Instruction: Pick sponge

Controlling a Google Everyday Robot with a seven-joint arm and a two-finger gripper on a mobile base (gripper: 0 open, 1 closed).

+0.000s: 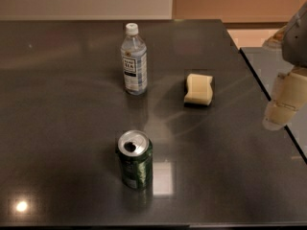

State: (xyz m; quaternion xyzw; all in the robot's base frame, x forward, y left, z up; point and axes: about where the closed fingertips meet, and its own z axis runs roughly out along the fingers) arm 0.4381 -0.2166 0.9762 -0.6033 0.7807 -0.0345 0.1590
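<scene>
Right of sponge [198, 88], tool [277, 120] apart

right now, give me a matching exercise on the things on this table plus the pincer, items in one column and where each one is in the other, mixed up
Column one
1. sponge
2. water bottle
3. green can
4. pincer

Column two
A. at the right edge of the view, touching none of the items
B. upright, nearest the camera
C. upright with a white cap, toward the far side of the table
D. lying flat, to the right of the bottle

Pairs: 1-D, 2-C, 3-B, 4-A
</scene>
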